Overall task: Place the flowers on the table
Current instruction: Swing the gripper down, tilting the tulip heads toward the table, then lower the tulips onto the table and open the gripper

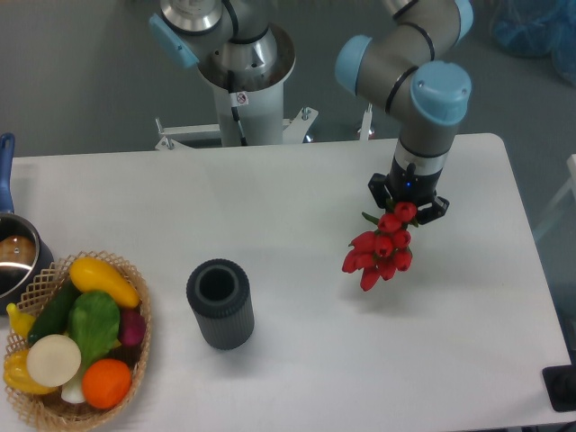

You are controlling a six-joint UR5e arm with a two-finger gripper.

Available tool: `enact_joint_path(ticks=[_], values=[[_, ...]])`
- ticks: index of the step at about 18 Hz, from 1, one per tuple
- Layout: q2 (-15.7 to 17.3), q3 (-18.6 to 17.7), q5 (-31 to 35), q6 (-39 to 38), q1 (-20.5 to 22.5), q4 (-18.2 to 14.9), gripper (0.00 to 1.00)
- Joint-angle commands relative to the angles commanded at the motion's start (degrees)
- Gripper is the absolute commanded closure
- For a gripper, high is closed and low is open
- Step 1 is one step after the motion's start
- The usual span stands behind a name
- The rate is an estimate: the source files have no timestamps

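Observation:
The flowers (380, 250) are a bunch of red tulips hanging heads-down below my gripper (408, 203), over the right half of the white table (297, 207). The red heads point toward the lower left. The stems and leaves are mostly hidden under the gripper; only a bit of green shows at its left side. The gripper points straight down from the arm's wrist and is shut on the stem end of the bunch. I cannot tell whether the tulip heads touch the tabletop.
A dark grey ribbed cylindrical vase (220, 302) stands upright left of the flowers. A wicker basket of vegetables (76, 337) sits at the front left corner. A pot (13, 256) is at the left edge. The robot base (243, 72) stands behind the table.

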Motion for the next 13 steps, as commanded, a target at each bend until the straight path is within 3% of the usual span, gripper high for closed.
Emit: enact_joint_path(ticks=[13], values=[[-4.04,-0.09,-0.44,-0.17,-0.7,0.53,0.7]])
